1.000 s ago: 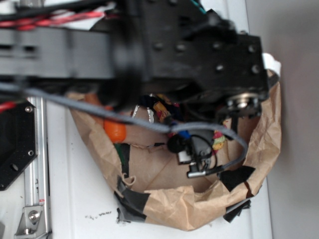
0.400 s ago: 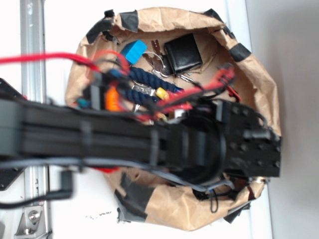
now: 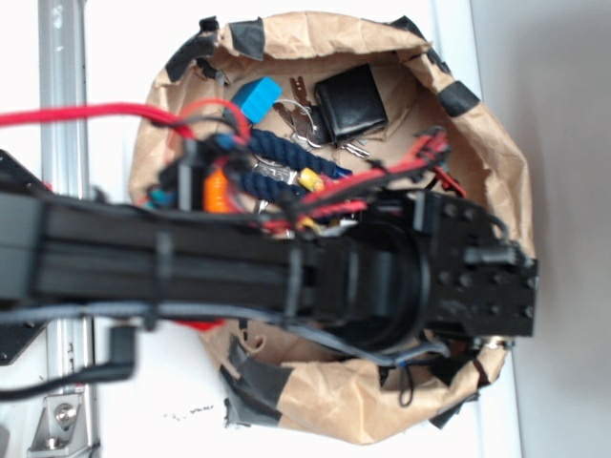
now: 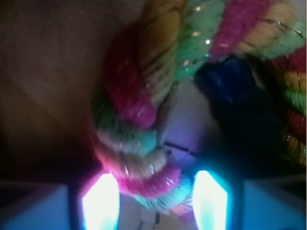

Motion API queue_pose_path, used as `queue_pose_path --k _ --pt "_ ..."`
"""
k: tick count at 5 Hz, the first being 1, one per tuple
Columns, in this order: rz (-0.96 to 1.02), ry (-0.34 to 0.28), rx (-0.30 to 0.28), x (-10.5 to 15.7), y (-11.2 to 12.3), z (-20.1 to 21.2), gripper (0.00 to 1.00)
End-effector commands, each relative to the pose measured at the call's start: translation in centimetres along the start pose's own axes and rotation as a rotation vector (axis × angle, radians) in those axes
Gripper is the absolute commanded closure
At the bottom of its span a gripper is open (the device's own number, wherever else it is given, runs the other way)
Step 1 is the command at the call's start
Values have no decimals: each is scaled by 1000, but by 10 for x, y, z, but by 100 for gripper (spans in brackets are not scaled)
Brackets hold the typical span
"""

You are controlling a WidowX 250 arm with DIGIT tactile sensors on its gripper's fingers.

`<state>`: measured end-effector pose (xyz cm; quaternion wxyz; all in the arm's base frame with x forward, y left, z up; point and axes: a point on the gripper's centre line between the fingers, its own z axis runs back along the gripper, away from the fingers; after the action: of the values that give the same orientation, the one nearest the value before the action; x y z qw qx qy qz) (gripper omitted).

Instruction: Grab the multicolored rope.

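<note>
The multicolored rope (image 4: 144, 100) fills the wrist view: a thick twisted loop of red, yellow and pale green, with a navy-blue length (image 4: 235, 91) linked through it on the right. My gripper (image 4: 154, 201) is open and low over it. Its lit fingertips (image 4: 100, 203) stand on either side of the loop's lower bend, close to it. In the exterior view the navy rope (image 3: 277, 164) shows just above my black arm (image 3: 382, 286). That arm hides the coloured loop and the gripper itself.
Everything lies inside a crumpled brown paper bag (image 3: 501, 153) with black tape on its rim. A black wallet (image 3: 350, 103), keys (image 3: 304, 124), a blue block (image 3: 256, 98) and an orange toy (image 3: 216, 191) share it. A metal rail (image 3: 59, 114) runs along the left.
My arm swung from the top of the view down across the bag, uncovering the wallet and blue block. Over the last half second it has only eased slightly lower.
</note>
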<state>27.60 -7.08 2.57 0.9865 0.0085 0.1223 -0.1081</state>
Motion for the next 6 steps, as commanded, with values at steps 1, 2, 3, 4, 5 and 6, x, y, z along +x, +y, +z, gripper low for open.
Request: queue_pose_path --k 1,2,3,4,5,6 --pt "37 -200 -29 -12 15 36 100" --pt "66 -316 -22 -26 23 69 100" --pt "154 -479 -45 -54 43 112 100" --pt "154 -575 -68 -79 51 155 100" --pt "95 -596 -80 -63 48 115 0" --pt "33 -492 -84 -41 37 71 0"
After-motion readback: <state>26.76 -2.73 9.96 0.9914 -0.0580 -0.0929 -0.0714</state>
